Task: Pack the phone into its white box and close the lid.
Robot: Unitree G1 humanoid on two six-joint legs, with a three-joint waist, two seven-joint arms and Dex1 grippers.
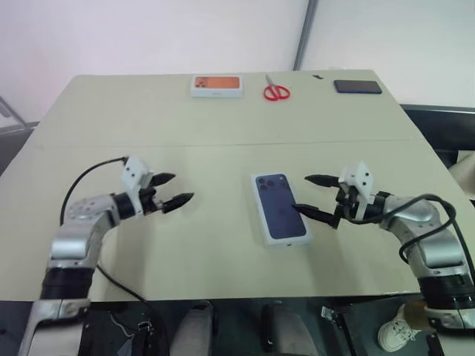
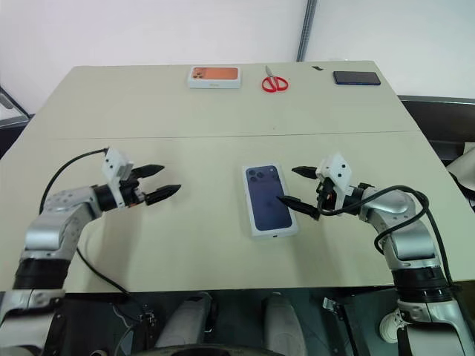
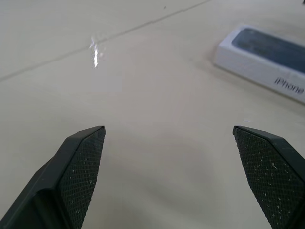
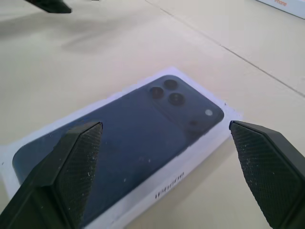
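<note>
Beige matte table [image 1: 223, 252], one seam across. Nearest, left tool [image 1: 172, 190] and right tool [image 1: 315, 196], both spread wide and empty, textured black fingers [image 3: 81, 167]. Between them, white box closed under rectangular lid [image 1: 280, 208] with dark phone print. Farthest: one orange-printed box [image 1: 217, 85], one red scissors [image 1: 276, 90], one black slab [image 1: 358, 86].

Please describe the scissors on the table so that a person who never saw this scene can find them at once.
Look at the far edge of the beige table. Three small things lie there in a row, and the scissors are the middle one, between the white box printed orange and a black slab. Only they have red handles.
</note>
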